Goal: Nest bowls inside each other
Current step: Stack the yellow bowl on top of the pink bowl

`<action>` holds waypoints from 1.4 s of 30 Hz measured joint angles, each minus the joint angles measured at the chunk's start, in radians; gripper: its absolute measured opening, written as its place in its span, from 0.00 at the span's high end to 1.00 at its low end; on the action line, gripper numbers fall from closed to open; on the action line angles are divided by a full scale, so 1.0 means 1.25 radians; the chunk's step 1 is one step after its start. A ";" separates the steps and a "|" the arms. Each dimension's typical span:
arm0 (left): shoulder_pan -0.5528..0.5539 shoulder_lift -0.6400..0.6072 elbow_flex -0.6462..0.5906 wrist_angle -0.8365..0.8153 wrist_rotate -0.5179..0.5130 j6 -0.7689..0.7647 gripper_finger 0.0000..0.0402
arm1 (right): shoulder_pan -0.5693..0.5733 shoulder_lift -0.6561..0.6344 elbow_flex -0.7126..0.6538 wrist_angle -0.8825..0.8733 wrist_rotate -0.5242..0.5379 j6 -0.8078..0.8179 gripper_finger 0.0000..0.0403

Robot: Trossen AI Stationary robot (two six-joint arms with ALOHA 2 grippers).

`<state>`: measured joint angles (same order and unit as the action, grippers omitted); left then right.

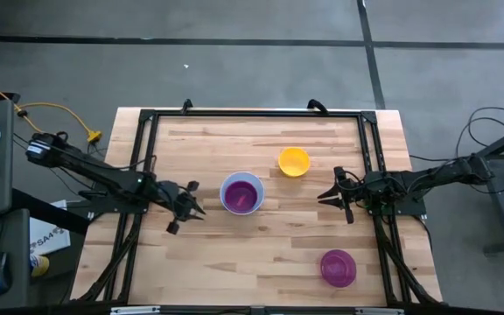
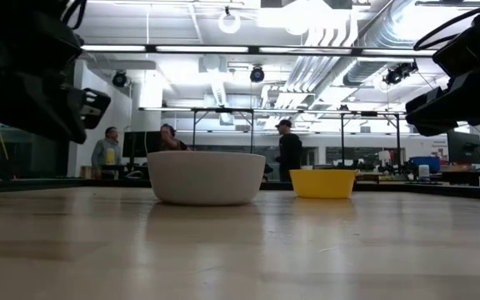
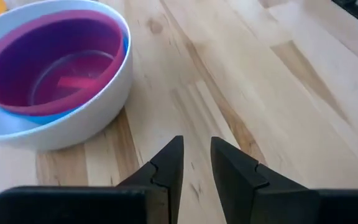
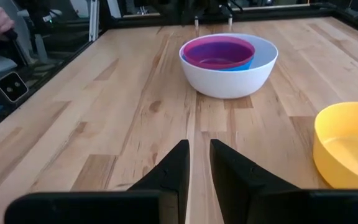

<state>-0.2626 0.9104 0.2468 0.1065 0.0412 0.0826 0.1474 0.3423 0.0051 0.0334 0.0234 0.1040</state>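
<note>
A white bowl (image 1: 241, 193) stands on its base at the table's middle, with a blue bowl (image 3: 114, 59) and a purple bowl (image 3: 55, 59) nested inside it. To its far right a yellow bowl (image 1: 294, 161) stands alone. A pink-purple bowl (image 1: 338, 268) sits near the front right. My left gripper (image 3: 196, 142) hangs just left of the white bowl, its fingers a narrow gap apart with nothing between them. My right gripper (image 4: 199, 144) waits right of the yellow bowl (image 4: 347, 146), also narrowly open and empty.
A black metal frame (image 1: 252, 114) runs round the wooden tabletop. Bare wood lies between the white bowl and the pink-purple bowl. In the low view, people (image 2: 288, 150) stand in the room behind the white bowl (image 2: 206, 177) and the yellow bowl (image 2: 323, 182).
</note>
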 joint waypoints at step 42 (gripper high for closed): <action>0.000 -0.433 -0.177 -0.088 -0.023 0.014 0.80 | 0.000 0.003 0.000 0.000 0.000 0.000 0.86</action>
<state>-0.2626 0.3689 0.0257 -0.0030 0.0118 0.1006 0.1474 0.3462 0.0051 0.0338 0.0235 0.1040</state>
